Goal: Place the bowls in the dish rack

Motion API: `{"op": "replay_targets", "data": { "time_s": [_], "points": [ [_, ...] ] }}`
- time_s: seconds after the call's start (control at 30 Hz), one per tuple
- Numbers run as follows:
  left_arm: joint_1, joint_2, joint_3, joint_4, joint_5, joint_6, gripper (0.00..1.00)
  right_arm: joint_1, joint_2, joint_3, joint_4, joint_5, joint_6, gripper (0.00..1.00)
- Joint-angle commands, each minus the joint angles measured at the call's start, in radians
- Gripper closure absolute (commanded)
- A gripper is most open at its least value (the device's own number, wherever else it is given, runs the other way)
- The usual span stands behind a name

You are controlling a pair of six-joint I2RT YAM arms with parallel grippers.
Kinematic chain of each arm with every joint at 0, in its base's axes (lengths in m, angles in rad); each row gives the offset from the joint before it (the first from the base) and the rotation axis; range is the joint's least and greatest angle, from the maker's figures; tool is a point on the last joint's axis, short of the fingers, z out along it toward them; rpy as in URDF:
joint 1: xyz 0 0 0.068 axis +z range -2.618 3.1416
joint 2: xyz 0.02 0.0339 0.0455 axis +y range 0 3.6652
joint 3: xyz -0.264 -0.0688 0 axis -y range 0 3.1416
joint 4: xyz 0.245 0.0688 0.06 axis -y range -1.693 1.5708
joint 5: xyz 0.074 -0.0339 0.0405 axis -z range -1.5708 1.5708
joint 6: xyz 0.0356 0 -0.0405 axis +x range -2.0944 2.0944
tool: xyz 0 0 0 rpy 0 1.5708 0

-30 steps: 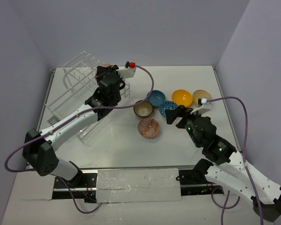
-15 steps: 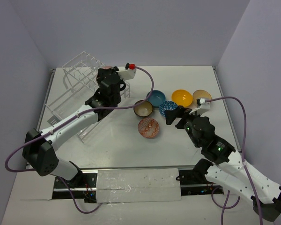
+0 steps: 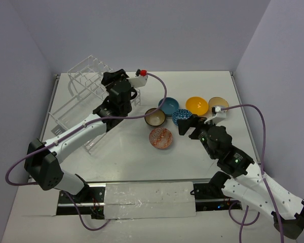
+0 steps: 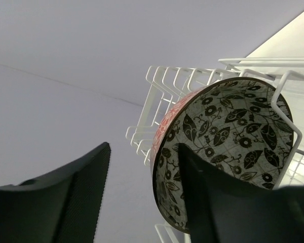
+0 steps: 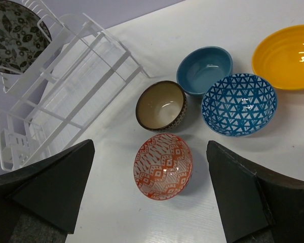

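A grey patterned bowl [image 4: 233, 126] stands on edge between the wires of the white dish rack [image 4: 167, 81]. My left gripper [image 4: 144, 152] is open around its rim: one finger lies inside the bowl, the other stands clear of its outside. On the table lie a salmon patterned bowl [image 5: 163, 166], a dark brown bowl [image 5: 161, 106], a teal bowl [image 5: 204, 70], a blue patterned bowl [image 5: 238, 104] and an orange-yellow bowl [image 5: 286, 56]. A tan bowl [image 3: 218, 104] sits far right. My right gripper [image 5: 149, 152] hangs open to the right of the salmon bowl, holding nothing.
The dish rack [image 3: 78, 96] fills the table's far left, with the left arm stretched over it. The loose bowls cluster at mid-table, right of the rack. A purple cable [image 3: 164, 88] loops from the left wrist above the teal bowl.
The left jaws have opened and let go of the grey patterned bowl, which now rests in the rack. The right arm has edged slightly forward.
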Motion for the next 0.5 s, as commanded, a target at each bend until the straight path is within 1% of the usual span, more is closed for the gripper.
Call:
{"op": "replay_targets", "data": {
  "time_s": [0.0, 0.03, 0.13, 0.17, 0.27, 0.3, 0.37, 0.43, 0.47],
  "points": [
    [-0.004, -0.03, 0.015, 0.009, -0.012, -0.024, 0.37, 0.005, -0.002, -0.015, 0.039, 0.001, -0.001, 0.01],
    [-0.007, -0.035, 0.024, 0.004, -0.013, -0.03, 0.29, 0.005, -0.002, -0.017, 0.039, 0.0, -0.001, 0.01],
    [-0.022, -0.042, 0.058, -0.011, -0.023, -0.05, 0.19, 0.005, 0.001, -0.019, 0.039, -0.002, -0.003, 0.01],
    [-0.036, -0.045, 0.073, -0.02, -0.026, -0.059, 0.12, 0.005, 0.003, -0.019, 0.042, -0.005, -0.004, 0.01],
    [-0.064, -0.053, 0.159, -0.089, -0.035, -0.134, 0.05, 0.005, 0.032, -0.009, 0.027, -0.009, -0.008, 0.01],
    [-0.088, -0.054, 0.188, -0.159, -0.036, -0.196, 0.04, 0.005, 0.065, 0.003, 0.018, 0.001, -0.001, 0.01],
    [-0.12, -0.055, 0.283, -0.228, -0.043, -0.27, 0.03, 0.005, 0.111, 0.021, -0.027, 0.011, 0.009, 0.01],
    [-0.167, -0.058, 0.37, -0.291, -0.061, -0.384, 0.02, 0.005, 0.191, 0.053, -0.071, 0.02, 0.034, 0.01],
    [-0.196, -0.058, 0.4, -0.355, -0.07, -0.424, 0.01, 0.005, 0.217, 0.061, -0.082, 0.017, 0.038, 0.01]
  ]
}}
